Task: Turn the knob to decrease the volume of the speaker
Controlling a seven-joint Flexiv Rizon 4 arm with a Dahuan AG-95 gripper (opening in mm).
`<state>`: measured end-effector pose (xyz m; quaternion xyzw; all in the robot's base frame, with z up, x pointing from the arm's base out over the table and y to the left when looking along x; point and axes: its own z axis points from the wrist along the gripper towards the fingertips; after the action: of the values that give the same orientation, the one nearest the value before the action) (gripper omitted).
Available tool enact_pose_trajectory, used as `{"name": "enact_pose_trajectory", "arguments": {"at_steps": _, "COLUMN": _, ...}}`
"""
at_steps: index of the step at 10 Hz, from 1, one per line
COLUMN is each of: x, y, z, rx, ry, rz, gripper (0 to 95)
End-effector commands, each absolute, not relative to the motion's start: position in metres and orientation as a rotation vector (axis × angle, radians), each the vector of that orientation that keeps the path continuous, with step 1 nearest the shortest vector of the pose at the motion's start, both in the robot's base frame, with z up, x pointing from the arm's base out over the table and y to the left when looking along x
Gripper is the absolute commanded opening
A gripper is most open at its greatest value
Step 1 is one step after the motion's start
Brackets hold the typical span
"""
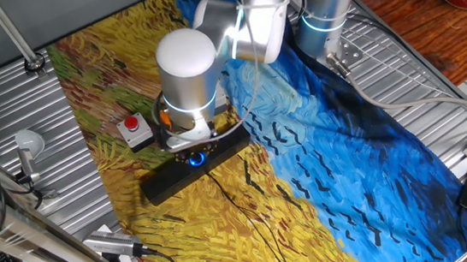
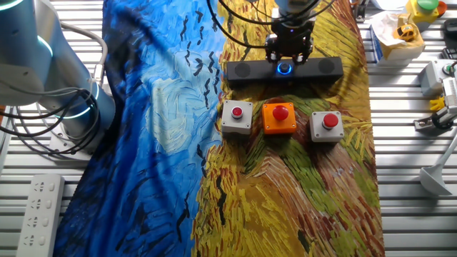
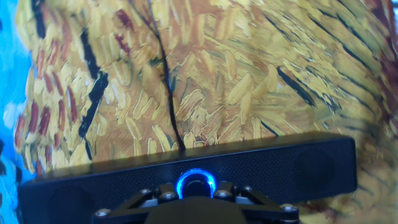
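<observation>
Blue-lit knob sits at the middle of the speaker, which lies on the painted cloth over the table. Claw stands directly over the knob, fingers narrow at either side; contact cannot be confirmed. Thin cable runs from the speaker's far side. Three red-button boxes stand near.

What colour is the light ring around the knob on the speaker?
Blue. The ring glows around the knob at the middle of the black speaker, clearest in the hand view.
</observation>
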<state>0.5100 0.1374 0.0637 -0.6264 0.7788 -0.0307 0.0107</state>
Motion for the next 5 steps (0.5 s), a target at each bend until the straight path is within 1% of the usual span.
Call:
{"name": "enact_pose_trajectory", "arguments": {"at_steps": 1, "x": 0.5107, "y": 0.1371, "z": 0.0641, "rx": -1.839, "ry": 2.510, "rz": -0.083, "gripper": 38.0}}
{"name": "enact_pose_trajectory", "arguments": {"at_steps": 5, "x": 0.5107, "y": 0.1371, "z": 0.0641, "rx": -1.670, "ry": 2.618, "rz": -0.075, "gripper": 38.0}}
